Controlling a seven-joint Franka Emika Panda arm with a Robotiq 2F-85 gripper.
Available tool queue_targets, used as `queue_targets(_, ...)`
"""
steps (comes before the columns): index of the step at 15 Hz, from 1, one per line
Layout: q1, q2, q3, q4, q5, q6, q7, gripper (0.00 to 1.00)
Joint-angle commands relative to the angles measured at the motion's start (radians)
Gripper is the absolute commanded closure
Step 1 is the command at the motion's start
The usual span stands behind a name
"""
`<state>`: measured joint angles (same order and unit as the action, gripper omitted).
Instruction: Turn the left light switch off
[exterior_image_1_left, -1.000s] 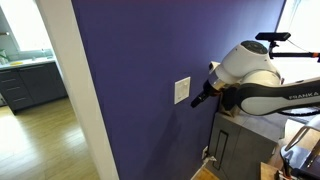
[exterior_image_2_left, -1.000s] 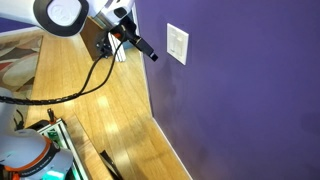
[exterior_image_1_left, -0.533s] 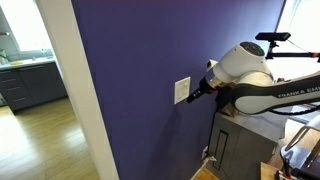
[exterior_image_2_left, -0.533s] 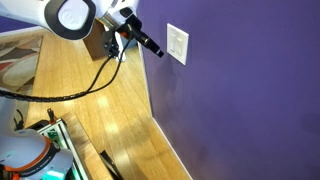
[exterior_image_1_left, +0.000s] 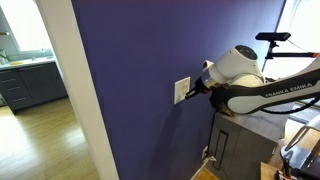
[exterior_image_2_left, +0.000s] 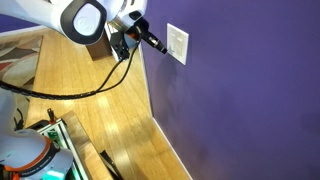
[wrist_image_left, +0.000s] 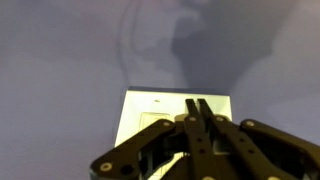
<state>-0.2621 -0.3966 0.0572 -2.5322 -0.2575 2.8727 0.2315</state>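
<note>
Small white switch plate (exterior_image_1_left: 182, 91) mounted on purple wall (exterior_image_1_left: 130, 90), seen in both exterior views (exterior_image_2_left: 177, 43). Left light switch (wrist_image_left: 148, 122) = left half of that plate, pale and blurred in wrist view; rocker position not readable. Gripper (exterior_image_1_left: 190, 94) nearly closed, still closing, grasping nothing: in wrist view two black fingertips close together with a thin gap between them. Pointed straight at the plate, reaching in from the side in an exterior view (exterior_image_2_left: 158, 45), tips just beside the plate's near edge. In wrist view (wrist_image_left: 197, 103), tips overlapping the plate's upper part, slightly right of its middle. Touching or just short of the plate: cannot tell. White arm (exterior_image_1_left: 240, 70) held level with the switch, black cable (exterior_image_2_left: 70, 90) looping off it. Grey cabinet (exterior_image_1_left: 240, 145) directly below the arm, against the wall. Doorway with white frame (exterior_image_1_left: 85, 90) at the wall's far end.
</note>
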Motion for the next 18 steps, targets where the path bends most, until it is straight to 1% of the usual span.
queue_targets(1, 0.001, 0.042, -0.012, 0.025, 0.022, 0.038, -0.014, 1.00)
queue_targets(9, 0.022, 0.084, -0.033, 0.052, 0.032, 0.050, -0.016, 1.00)
queue_targets(14, 0.047, 0.104, -0.044, 0.057, 0.075, 0.052, -0.041, 1.00)
queue_targets(18, 0.061, 0.119, -0.053, 0.065, 0.101, 0.080, -0.061, 1.00)
